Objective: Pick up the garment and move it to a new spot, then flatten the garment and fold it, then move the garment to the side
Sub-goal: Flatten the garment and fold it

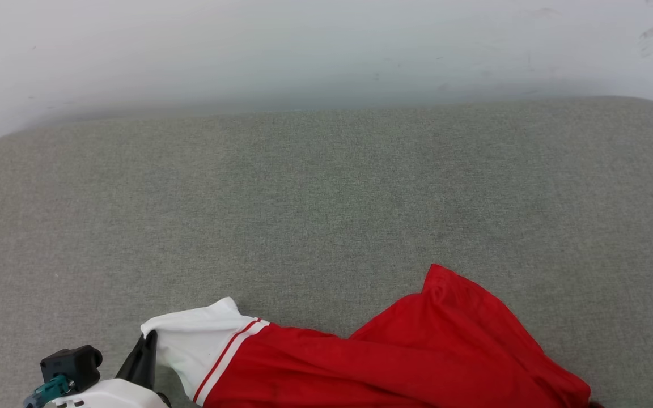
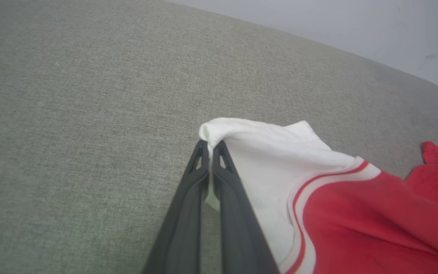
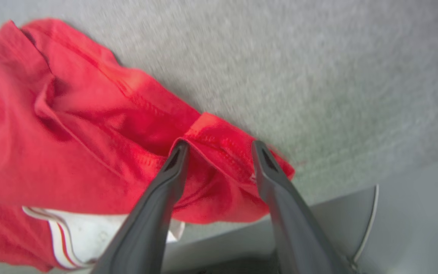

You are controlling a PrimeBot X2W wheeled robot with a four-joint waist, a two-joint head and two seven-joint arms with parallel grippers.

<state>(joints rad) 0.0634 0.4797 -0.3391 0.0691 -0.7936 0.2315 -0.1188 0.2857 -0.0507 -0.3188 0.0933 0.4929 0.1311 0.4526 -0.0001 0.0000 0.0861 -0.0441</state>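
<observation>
1. The garment [image 1: 394, 351], a red T-shirt with white short sleeves, lies crumpled on a grey woven cushion [image 1: 326, 192]. It sits along the bottom edge of the head view, well away from the pale wall [image 1: 326, 45] behind the cushion.
2. Its white sleeve [image 1: 196, 334] points to the robot's left. Red-white striped trim [image 1: 227, 354] separates the sleeve from the red body, which spreads away to the right and rises to a loose peak [image 1: 437, 277].
3. The left gripper [image 1: 148, 338] is at the lower left of the head view, at the outer edge of that sleeve.
4. In the left wrist view the left gripper [image 2: 211, 146] has its two dark fingers pressed together on the sleeve's rolled white edge [image 2: 211, 131]. The cloth is pinched between the tips and draped over them.
5. In the right wrist view the right gripper [image 3: 219, 148] has its fingers spread wide apart. A fold of stitched red hem [image 3: 222, 146] lies in the gap between them.
6. That view is blurred, so I cannot tell whether the fingertips [image 3: 179, 152] actually press on the hem or only sit beside it.
7. Lower left in the right wrist view, a second patch of white cloth with striped trim [image 3: 57, 232] shows beneath the red fabric.
</observation>
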